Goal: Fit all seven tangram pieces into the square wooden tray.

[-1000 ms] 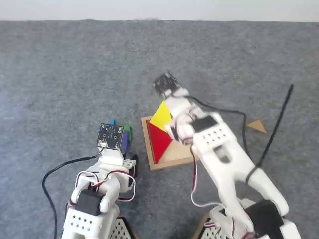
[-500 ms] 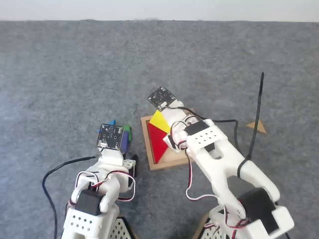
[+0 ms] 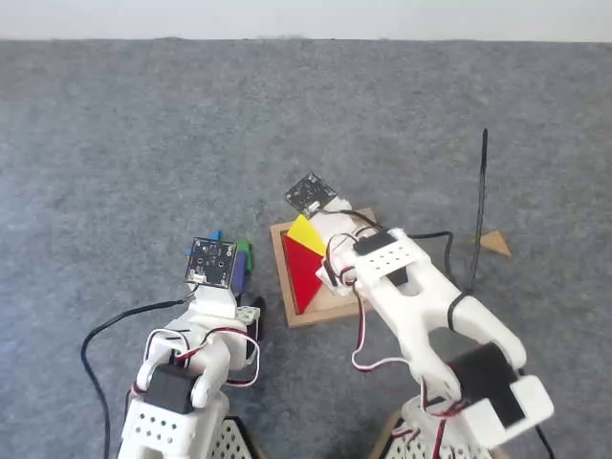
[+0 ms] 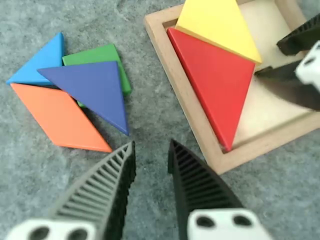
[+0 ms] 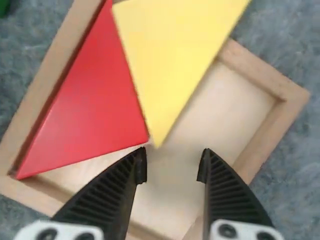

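Note:
The square wooden tray [image 3: 339, 304] holds a red triangle [image 3: 304, 273] flat along one side. A yellow triangle [image 5: 170, 55] lies beside the red one [image 5: 85, 115], with its far part resting over the tray's rim [image 5: 280, 115]. My right gripper [image 5: 172, 162] hangs open just above the bare tray floor, its tips near the yellow triangle's point, holding nothing. My left gripper [image 4: 150, 152] is open over the carpet between the tray [image 4: 187, 107] and a cluster of a light blue triangle [image 4: 42, 62], a green piece [image 4: 97, 55], a dark blue triangle [image 4: 95, 87] and an orange parallelogram [image 4: 57, 117].
A small tan triangle [image 3: 494, 243] lies alone on the grey carpet to the right of the tray. A black cable [image 3: 478, 210] stands up beside the right arm. The right arm's fingers [image 4: 295, 65] show over the tray in the left wrist view.
The right arm has drawn back toward its base over the tray, and the yellow triangle has come a little nearer and lower. The left arm has not moved.

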You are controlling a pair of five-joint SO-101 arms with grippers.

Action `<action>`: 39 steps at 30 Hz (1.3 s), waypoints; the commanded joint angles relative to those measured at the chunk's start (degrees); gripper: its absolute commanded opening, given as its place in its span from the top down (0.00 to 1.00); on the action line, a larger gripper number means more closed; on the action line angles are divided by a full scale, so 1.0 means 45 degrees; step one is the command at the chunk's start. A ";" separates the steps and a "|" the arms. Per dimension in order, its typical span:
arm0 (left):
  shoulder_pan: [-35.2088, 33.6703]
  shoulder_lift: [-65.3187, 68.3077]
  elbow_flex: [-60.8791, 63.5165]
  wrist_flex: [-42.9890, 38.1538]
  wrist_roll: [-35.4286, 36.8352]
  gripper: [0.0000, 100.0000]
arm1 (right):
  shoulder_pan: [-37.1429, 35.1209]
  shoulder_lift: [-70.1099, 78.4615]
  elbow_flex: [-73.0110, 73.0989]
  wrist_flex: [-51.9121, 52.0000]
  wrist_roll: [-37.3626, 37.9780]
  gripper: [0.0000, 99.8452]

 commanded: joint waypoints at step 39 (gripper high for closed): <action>0.0020 -0.0215 -0.0147 0.0020 0.0078 0.89 | 0.3136 0.2569 -0.4943 -0.0088 -0.0606 0.82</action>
